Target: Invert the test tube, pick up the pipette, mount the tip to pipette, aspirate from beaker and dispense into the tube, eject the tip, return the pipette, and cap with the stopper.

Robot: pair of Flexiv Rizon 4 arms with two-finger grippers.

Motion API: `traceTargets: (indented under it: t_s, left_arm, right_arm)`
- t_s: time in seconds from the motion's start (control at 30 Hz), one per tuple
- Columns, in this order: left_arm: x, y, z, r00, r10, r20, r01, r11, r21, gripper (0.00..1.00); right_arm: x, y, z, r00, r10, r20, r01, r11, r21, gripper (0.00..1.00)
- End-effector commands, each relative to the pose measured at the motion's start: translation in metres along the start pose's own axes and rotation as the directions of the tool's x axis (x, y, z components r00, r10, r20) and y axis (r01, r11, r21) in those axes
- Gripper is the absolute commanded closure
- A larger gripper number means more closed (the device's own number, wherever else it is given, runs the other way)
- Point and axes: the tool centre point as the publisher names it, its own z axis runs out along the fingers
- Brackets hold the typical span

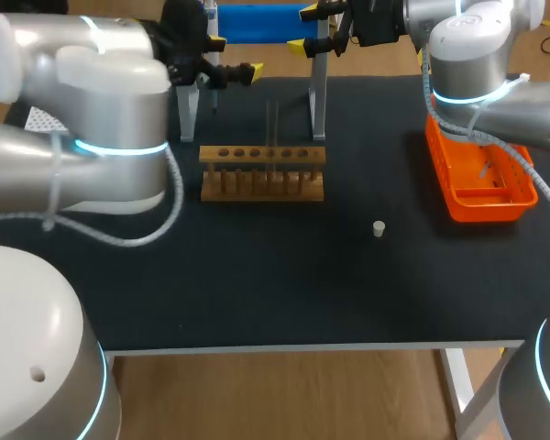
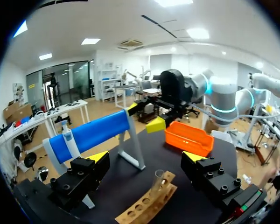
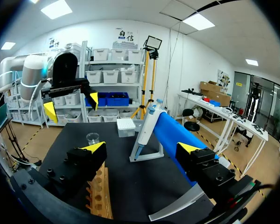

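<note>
Right gripper (image 3: 141, 148): fingers spread wide, nothing between them. It is raised over the table (image 1: 257, 284) and faces the pipette (image 3: 143, 130), which hangs straight ahead of the fingertips against the blue stand (image 3: 170, 135), apart from both fingers. The tip box (image 3: 125, 127) sits beyond the pipette, a little toward the left finger. The beaker (image 3: 92, 138) lies ahead of that same finger. Left gripper (image 2: 144, 156): also released and empty. The test tube (image 2: 157, 181) stands upright in the wooden rack (image 2: 144, 207), just ahead of and below the gap between its fingers, untouched by either. The inversion is not yet done. The stopper (image 1: 379, 228) lies loose on the table, well apart from both grippers and from the rack, so capping is not yet done. Step in hand, by judgement: inverting the test tube, at the approach stage, with no contact made. The next move calls for the left gripper to advance until the test tube lies squarely between both fingers, then close from two sides and lift it clear of the rack. The left gripper is already moving toward the tube to grasp it.
</note>
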Motion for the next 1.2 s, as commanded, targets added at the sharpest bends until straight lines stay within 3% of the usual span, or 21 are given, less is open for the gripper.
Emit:
traceTargets:
  t_s: [0.03,0.3,0.53,1.2]
  left_arm:
    - [-0.001,0.012,0.003,0.981,0.019,-0.194,-0.012,0.999,0.037,0.0]
    - [0.003,0.03,0.021,0.966,0.073,-0.247,-0.073,0.997,0.01,0.0]
    - [0.006,0.038,0.031,0.939,0.111,-0.325,-0.105,0.994,0.036,0.0]
    - [0.026,0.068,0.071,0.887,0.137,-0.441,-0.166,0.986,-0.029,0.0]
  right_arm:
    - [0.001,0.0,-0.001,1.0,0.0,0.001,0.0,1.0,0.001,0.0]
    - [0.001,0.0,-0.001,1.0,0.0,0.001,0.0,1.0,0.001,0.0]
    - [0.001,0.0,-0.001,1.0,0.0,0.001,0.0,1.0,0.001,0.0]
    - [0.001,0.0,-0.001,1.0,0.0,0.001,0.0,1.0,0.001,0.0]
